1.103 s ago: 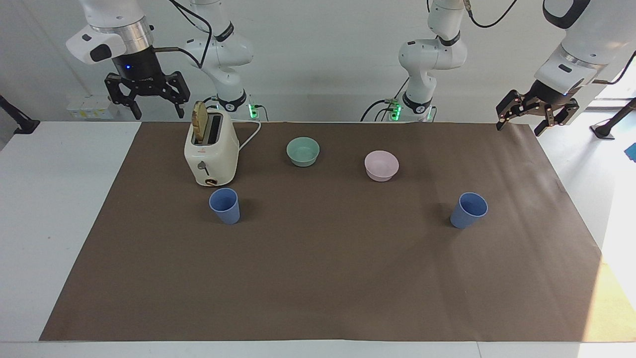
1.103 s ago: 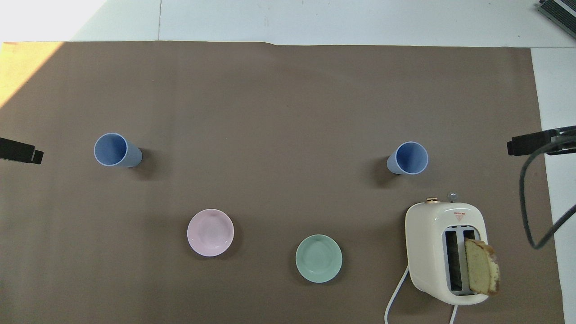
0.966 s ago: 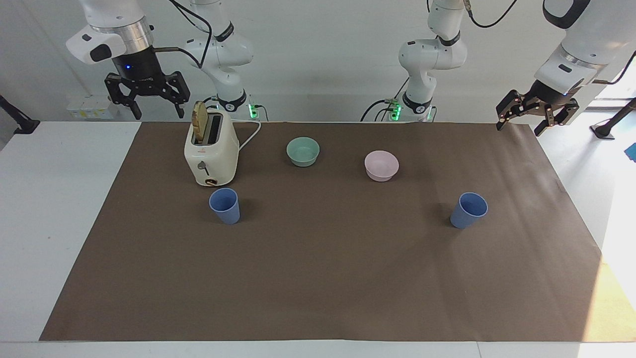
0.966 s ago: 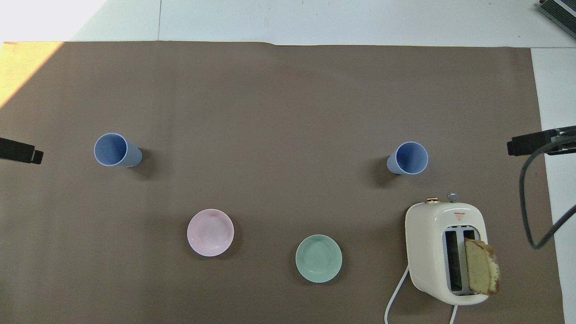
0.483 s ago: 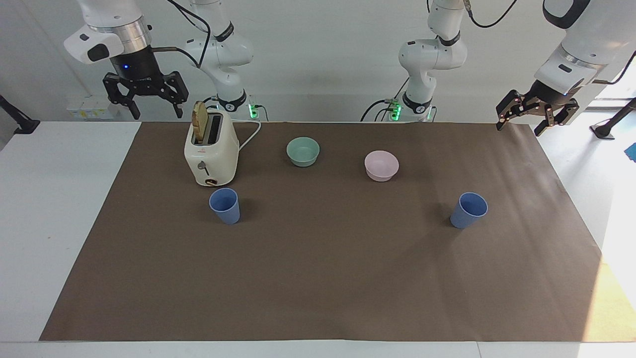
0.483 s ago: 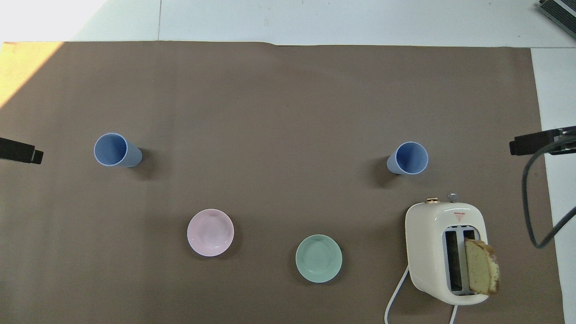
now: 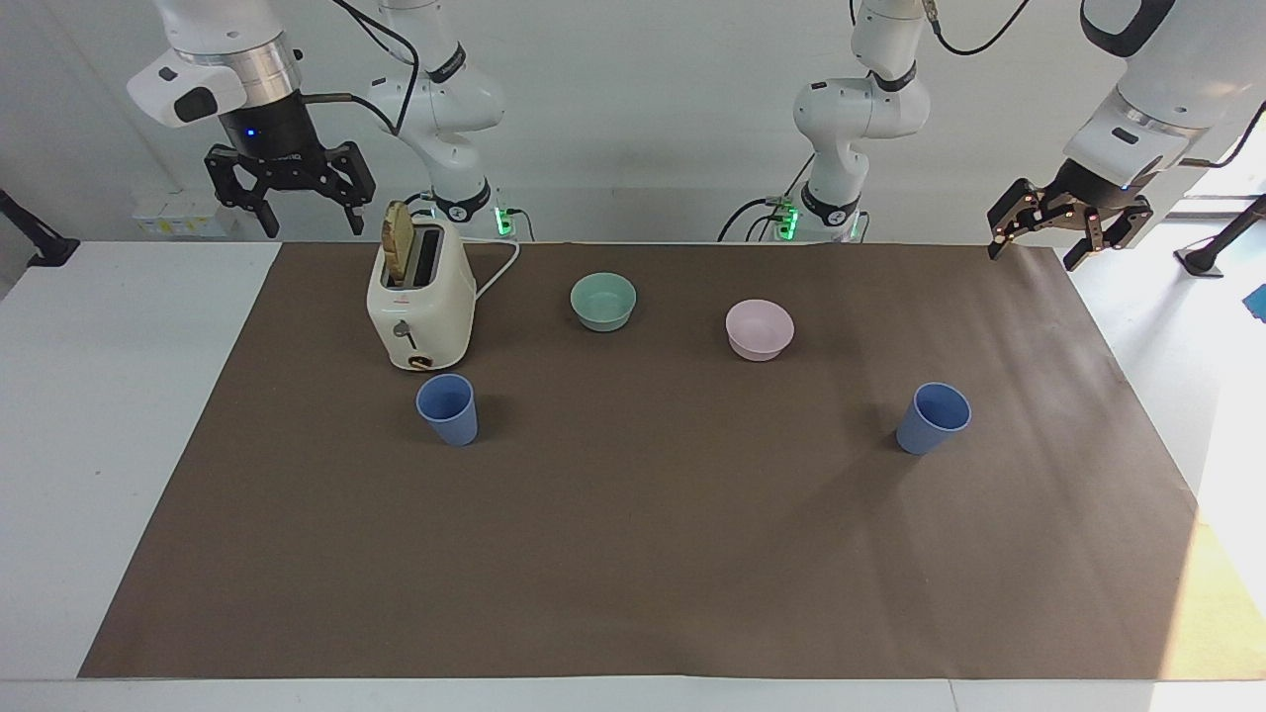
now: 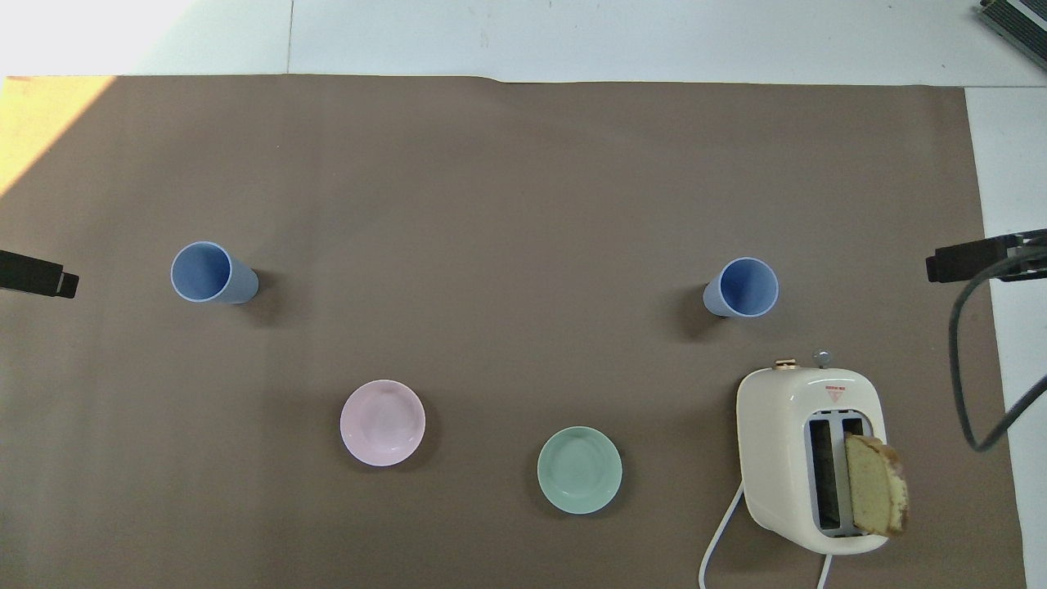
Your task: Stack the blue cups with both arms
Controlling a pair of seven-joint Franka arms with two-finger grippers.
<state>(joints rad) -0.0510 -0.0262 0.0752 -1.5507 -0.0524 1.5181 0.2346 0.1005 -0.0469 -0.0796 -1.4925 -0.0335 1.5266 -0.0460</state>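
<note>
Two blue cups stand upright and apart on the brown mat. One cup (image 7: 447, 407) (image 8: 743, 288) is at the right arm's end, just farther from the robots than the toaster. The other cup (image 7: 932, 417) (image 8: 211, 273) is at the left arm's end. My right gripper (image 7: 311, 213) hangs open and empty, raised over the mat's edge beside the toaster. My left gripper (image 7: 1034, 255) hangs open and empty, raised over the mat's corner at its own end. One finger of each shows at the overhead view's edges, the left arm's (image 8: 37, 276) and the right arm's (image 8: 973, 260).
A cream toaster (image 7: 420, 302) (image 8: 810, 454) holds a slice of bread and has a white cord. A teal-green bowl (image 7: 603, 300) (image 8: 579, 469) and a pale pink bowl (image 7: 759, 328) (image 8: 382, 422) sit nearer to the robots than the cups.
My right gripper has barely moved. The left gripper, the cups and the bowls have not moved.
</note>
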